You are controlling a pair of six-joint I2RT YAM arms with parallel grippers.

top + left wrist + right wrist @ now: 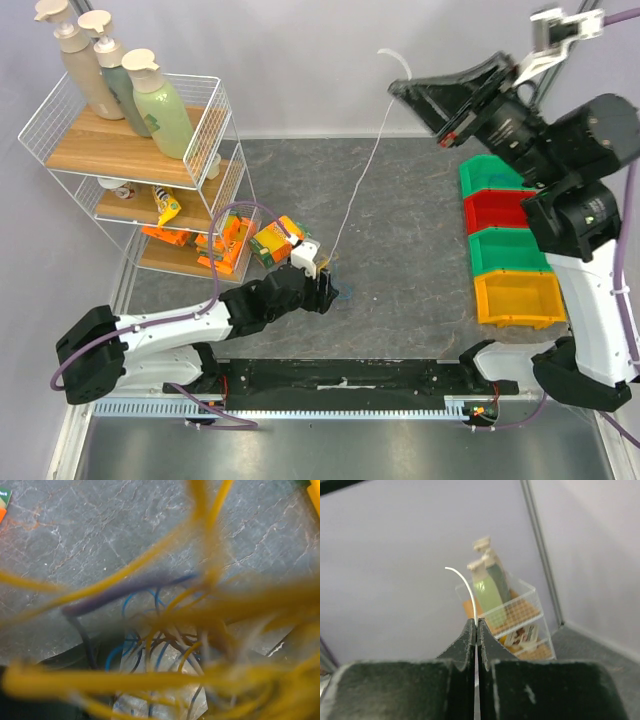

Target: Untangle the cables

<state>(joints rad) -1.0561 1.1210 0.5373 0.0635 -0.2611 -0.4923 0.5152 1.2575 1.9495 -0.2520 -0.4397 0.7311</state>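
Right gripper (402,88) is held high above the far half of the worktop (420,230), toward the right side. In the right wrist view its jaws are seen pressed together on a thin white cable (470,587), the free end curling up past the fingertips. From overhead, the cable is traced from that grip down toward the near-left, to the tangle (335,290) near the middle of the worktop.

Left gripper (322,283) is laid low over the tangle, which is mostly covered by it; a trace of blue is shown at its tip. The left wrist view is filled by blurred cables close to the lens: yellow strands (100,682), blue loops (131,600) and one purple strand (115,592), all crossed over the grey surface. The left jaws are parted.

Wire rack (60,110) with pump bottles (160,105) is noted at the far-left corner. Four bins (505,250) are lined up along the right edge.
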